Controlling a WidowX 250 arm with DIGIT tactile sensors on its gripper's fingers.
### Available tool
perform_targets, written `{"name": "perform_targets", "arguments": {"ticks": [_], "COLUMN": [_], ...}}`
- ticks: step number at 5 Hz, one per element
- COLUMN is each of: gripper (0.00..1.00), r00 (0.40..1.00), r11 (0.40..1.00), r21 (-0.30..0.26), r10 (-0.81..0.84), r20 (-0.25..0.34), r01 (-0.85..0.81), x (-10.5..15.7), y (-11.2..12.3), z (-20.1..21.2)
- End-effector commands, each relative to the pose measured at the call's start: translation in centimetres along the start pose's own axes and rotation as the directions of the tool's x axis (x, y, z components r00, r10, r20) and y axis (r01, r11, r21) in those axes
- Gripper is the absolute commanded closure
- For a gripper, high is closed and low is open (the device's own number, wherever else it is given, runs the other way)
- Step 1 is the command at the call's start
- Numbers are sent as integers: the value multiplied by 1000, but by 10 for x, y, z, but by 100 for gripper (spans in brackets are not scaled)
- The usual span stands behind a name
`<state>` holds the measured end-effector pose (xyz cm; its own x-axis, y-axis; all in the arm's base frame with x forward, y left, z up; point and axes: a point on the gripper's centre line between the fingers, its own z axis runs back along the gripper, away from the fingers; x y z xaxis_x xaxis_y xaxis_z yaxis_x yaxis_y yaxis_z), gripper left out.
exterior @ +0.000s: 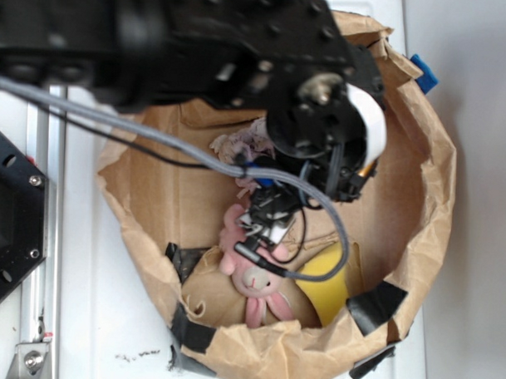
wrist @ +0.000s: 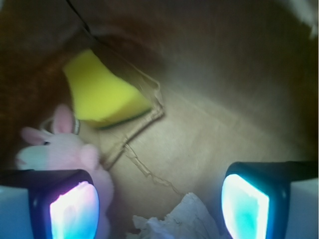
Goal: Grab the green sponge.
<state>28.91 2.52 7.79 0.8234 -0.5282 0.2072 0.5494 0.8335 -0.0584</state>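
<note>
1. While gripper (wrist: 159, 199) hangs inside the paper bag (exterior: 428, 162), jaws apart and holding nothing, pink plush toy (wrist: 65, 147) and white paper wad (wrist: 174, 219) sit below.
2. Green sponge (wrist: 102, 92) lies in bag beside toy, partly under a cardboard flap (wrist: 129, 74).

Overexposed exterior, dim blurry wrist view, glowing pads (wrist: 74, 211)

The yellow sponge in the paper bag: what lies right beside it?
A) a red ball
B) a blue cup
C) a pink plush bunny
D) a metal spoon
C: the wrist view shows the pink plush bunny lying right beside the yellow sponge on the floor of the brown paper bag, and the exterior view shows the same pair side by side.
</note>
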Motion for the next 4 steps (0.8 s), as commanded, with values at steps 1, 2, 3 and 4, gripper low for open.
{"name": "perform_targets", "arguments": {"ticks": [1, 2, 3, 4], "gripper": [0, 0, 0, 0], "r00": [993, 990, 988, 982], "r11": [998, 997, 993, 986], "r21": [20, -17, -3, -26], "r10": [-61, -66, -117, -160], "r20": [102, 125, 104, 99], "r01": [59, 69, 118, 163], "x": [40, 46, 45, 41], "y": [-22, -29, -37, -43], "z": [1, 3, -7, -13]}}
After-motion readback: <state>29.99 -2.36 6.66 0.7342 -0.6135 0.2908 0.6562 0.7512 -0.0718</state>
